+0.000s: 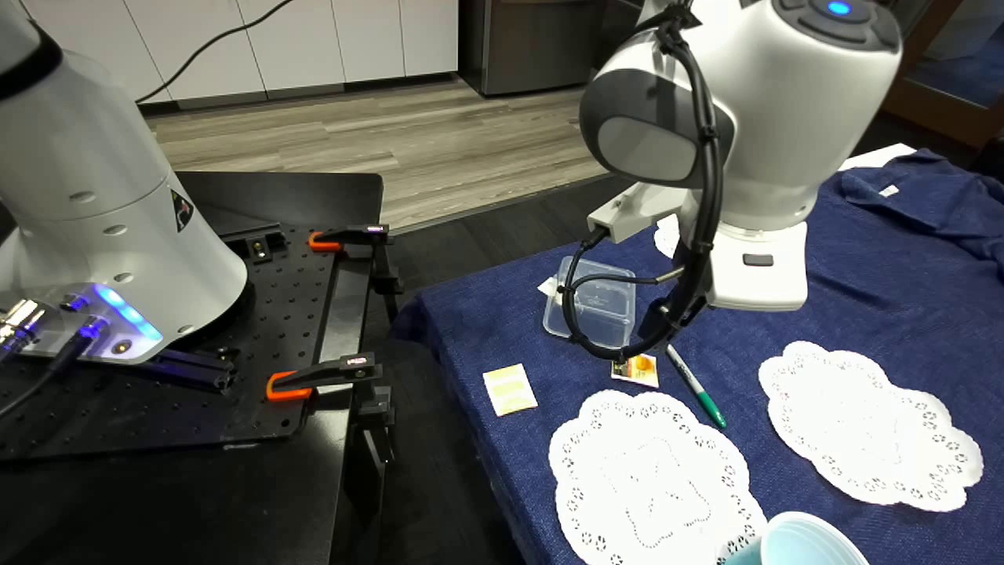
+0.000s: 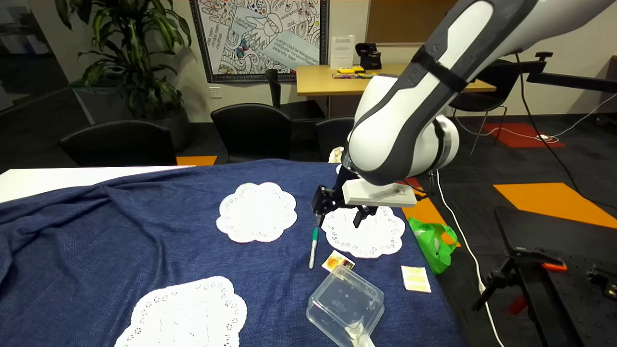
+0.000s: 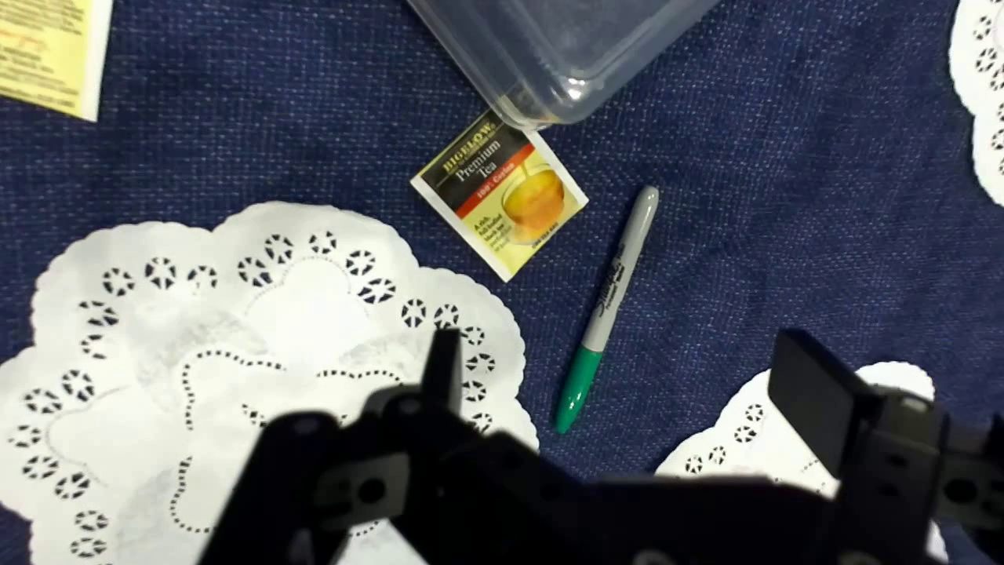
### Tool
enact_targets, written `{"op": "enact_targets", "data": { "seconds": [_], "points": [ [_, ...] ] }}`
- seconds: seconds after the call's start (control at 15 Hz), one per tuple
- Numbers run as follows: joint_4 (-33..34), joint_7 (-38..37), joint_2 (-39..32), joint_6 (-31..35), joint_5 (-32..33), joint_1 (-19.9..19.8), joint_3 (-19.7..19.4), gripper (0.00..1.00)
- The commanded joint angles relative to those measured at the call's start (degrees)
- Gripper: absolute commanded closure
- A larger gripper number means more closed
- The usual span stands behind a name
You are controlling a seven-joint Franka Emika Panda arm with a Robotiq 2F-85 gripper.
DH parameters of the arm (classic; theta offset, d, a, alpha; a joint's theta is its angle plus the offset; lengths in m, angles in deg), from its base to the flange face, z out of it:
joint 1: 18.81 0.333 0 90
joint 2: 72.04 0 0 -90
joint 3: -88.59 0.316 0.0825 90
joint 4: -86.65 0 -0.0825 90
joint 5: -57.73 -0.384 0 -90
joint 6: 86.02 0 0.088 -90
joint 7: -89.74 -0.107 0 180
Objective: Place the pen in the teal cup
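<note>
The pen, a grey marker with a green cap, lies flat on the blue cloth. It shows in both exterior views (image 1: 697,388) (image 2: 314,248) and in the wrist view (image 3: 610,302). The teal cup (image 1: 808,541) stands at the bottom edge of an exterior view, beside a doily and partly cut off. It is out of view in the wrist view. My gripper (image 3: 620,353) is open and empty, with its fingers wide apart. It hangs above the cloth near the green cap end, also seen in an exterior view (image 2: 339,220). The pen is not touched.
A clear plastic box (image 2: 346,301) lies near the pen's grey end. A tea bag packet (image 3: 502,196) lies between box and pen. A yellow packet (image 1: 510,389) lies near the table edge. White doilies (image 1: 651,479) (image 1: 871,428) lie on both sides of the pen.
</note>
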Motion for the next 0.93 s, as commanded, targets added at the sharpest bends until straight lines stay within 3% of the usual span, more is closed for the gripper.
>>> {"op": "enact_targets", "data": {
  "seconds": [0.0, 0.07, 0.4, 0.87],
  "points": [
    [3.86, -9.48, -3.91, -0.58, 3.06, 3.65, -4.61, 0.0],
    [1.47, -5.69, -1.89, 0.04, 2.65, 1.02, -1.79, 0.0],
    [1.86, -6.36, -2.76, 0.05, 3.18, 1.19, -1.99, 0.0],
    [2.97, -17.32, -3.07, -4.17, 4.26, 4.31, -6.21, 0.0]
  ]
}}
